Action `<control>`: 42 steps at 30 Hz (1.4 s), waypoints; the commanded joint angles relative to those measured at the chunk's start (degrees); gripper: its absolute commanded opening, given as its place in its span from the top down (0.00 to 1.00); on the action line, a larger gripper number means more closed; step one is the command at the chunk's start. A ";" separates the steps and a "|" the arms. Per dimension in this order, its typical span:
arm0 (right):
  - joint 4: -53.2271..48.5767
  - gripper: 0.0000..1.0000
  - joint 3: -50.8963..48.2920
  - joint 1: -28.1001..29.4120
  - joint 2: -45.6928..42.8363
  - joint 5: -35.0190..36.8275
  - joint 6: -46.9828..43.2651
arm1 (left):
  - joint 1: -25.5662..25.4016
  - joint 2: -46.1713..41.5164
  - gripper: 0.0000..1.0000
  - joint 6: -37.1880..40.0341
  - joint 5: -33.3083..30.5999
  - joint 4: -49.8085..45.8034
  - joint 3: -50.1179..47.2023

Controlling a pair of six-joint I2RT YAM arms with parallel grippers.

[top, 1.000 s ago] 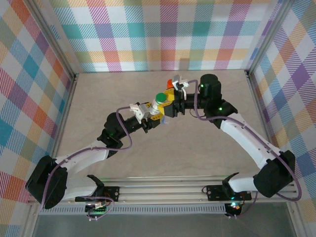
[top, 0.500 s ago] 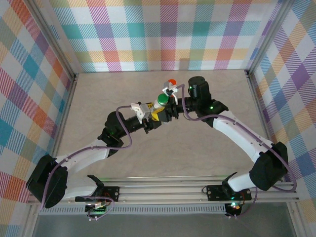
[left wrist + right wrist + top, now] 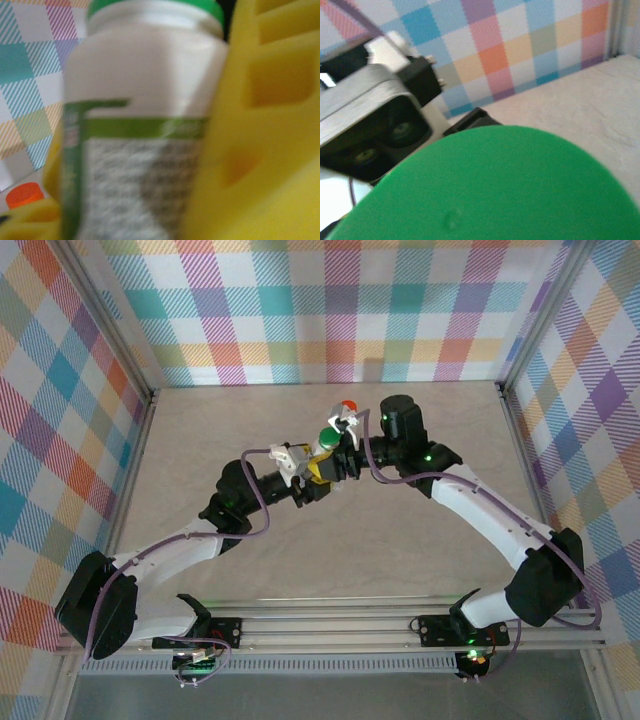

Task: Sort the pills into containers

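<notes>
A white bottle with a green cap (image 3: pixel 326 439) is held upright in the air above mid-table between both grippers. My left gripper (image 3: pixel 316 466) is opening to let go of its body from the near left. In the left wrist view the bottle (image 3: pixel 145 100) sits between yellow fingers (image 3: pixel 280 125). My right gripper (image 3: pixel 338 440) sits right at the cap from the right. The green cap (image 3: pixel 495 190) hides the jaws in the right wrist view. The pills and the pale-blue pill-box are hidden or out of view.
An orange bottle cap (image 3: pixel 347 405) sits just behind the grippers, and an orange cap (image 3: pixel 24 194) appears low on the left in the left wrist view. The left wrist's camera housing (image 3: pixel 370 125) is close beyond the green cap. Plaid walls enclose the beige table (image 3: pixel 200 440).
The right gripper has come down a little and closed on the green-capped bottle. The left arm has pushed a little forward and right; the bottle has barely moved.
</notes>
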 commanded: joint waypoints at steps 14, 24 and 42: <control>-2.92 0.79 -6.23 -0.37 -4.14 57.63 7.24 | -1.15 -3.24 0.00 2.44 -26.76 0.56 -4.28; 10.14 0.77 -10.69 -1.65 8.71 70.18 15.81 | 1.84 -4.69 0.00 -16.45 -53.50 -9.81 -1.42; 16.33 0.75 2.93 -3.48 33.30 74.14 21.13 | 5.44 -5.31 0.00 -25.76 -50.73 -18.16 -0.97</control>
